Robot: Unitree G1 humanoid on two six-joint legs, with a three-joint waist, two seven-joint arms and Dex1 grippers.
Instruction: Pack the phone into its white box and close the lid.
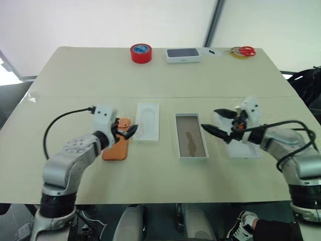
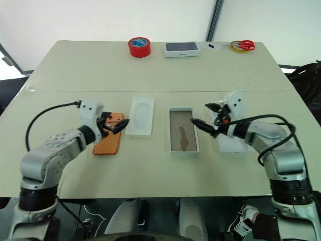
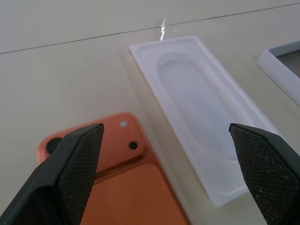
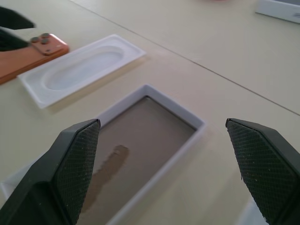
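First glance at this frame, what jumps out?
The orange phone lying camera side up at the table's left, with the open left gripper hovering over its far end. Mid-table the white box sits open and empty, brown floor showing, the open right gripper at its right edge; the white insert lies between phone and box. At the far edge, a red tape roll stands out.
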